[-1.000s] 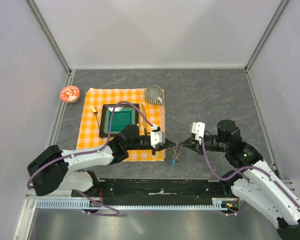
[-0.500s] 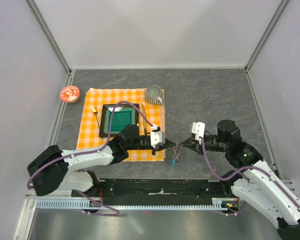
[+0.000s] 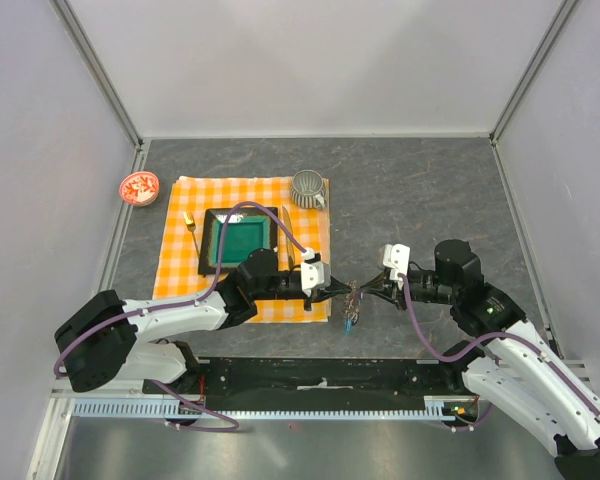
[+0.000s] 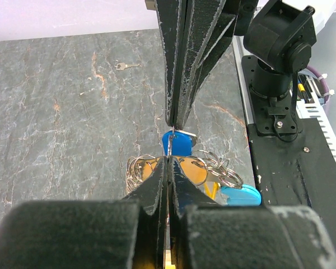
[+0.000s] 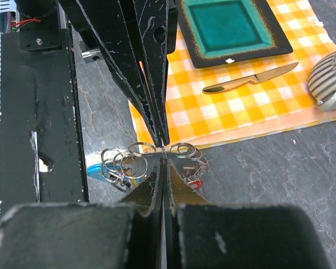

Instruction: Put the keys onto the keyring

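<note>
The left gripper [image 3: 333, 291] and right gripper [image 3: 368, 291], both clamped shut on the keyring [image 3: 352, 296], hold it between them at the cloth's [image 3: 180, 270] 4 o'clock, likely steadying it for threading the keys [image 3: 349, 322] dangling at its 6 o'clock.

The top camera looks steeply down from behind the arm bases over the whole counter [image 3: 420, 190], while close wrist cameras sight along the left tool [image 4: 168, 159] and right tool [image 5: 163, 154] toward each other, all three views sharing the keyring [image 3: 352, 296].
</note>
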